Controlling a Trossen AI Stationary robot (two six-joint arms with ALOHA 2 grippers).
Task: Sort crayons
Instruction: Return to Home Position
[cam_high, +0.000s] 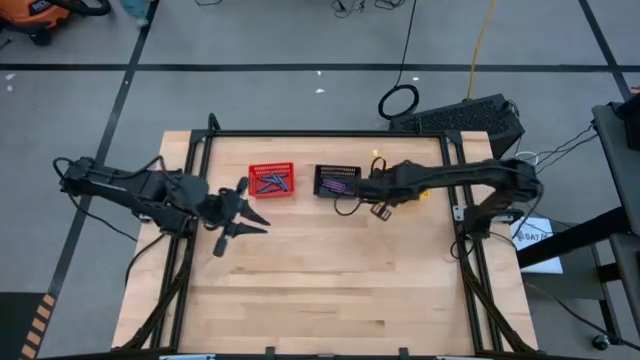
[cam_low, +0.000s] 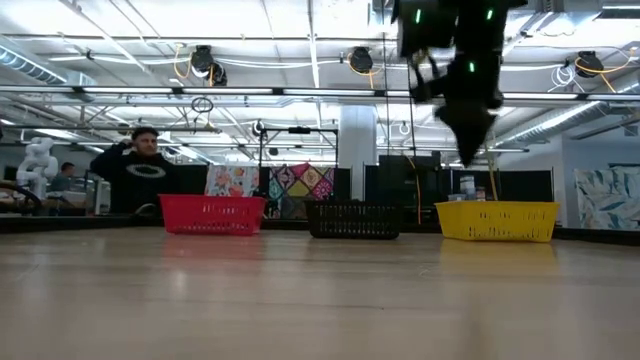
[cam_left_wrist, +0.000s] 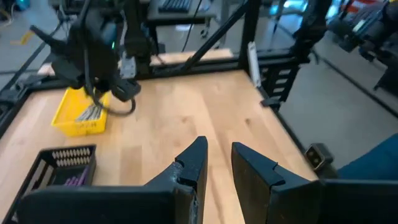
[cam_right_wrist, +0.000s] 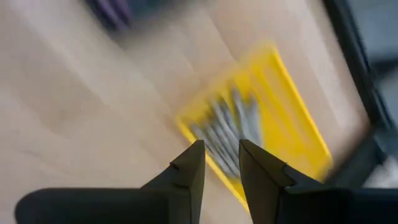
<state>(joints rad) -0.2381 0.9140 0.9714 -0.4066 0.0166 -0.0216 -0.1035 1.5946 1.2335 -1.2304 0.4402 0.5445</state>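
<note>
So, looking straight down on the light wooden table (cam_high: 320, 290), three small baskets are lined up along the 12 o'clock edge. The red plastic mesh basket (cam_high: 271, 167) is found at about 11 o'clock from the table's middle, and the blue crayons (cam_high: 272, 183) are piled inside it. Just beside it, at 12 o'clock, the black plastic mesh basket (cam_high: 318, 180) is parked with the purple crayons (cam_high: 338, 186) lying in a row on its floor. The yellow plastic mesh basket (cam_low: 497, 221) is set at roughly 1 o'clock, mostly covered from above by the right arm. The grey crayons (cam_right_wrist: 230, 134) are heaped in it, all pointing about the same way.

The right gripper (cam_right_wrist: 219, 146) is held up in the air directly over that yellow basket, fingers aimed down, clear of the rim. Its claw is parted just a little and nothing is pinched in it.

The left gripper (cam_high: 245, 212) is kept at around 10 o'clock, raised off the bare wood near the red basket, not touching anything. Its claw is also spread a bit, with nothing caught in the gap.

No loose crayons can be made out on the tabletop. A person (cam_low: 140, 165) in a dark top is seen in the room behind the red basket.
</note>
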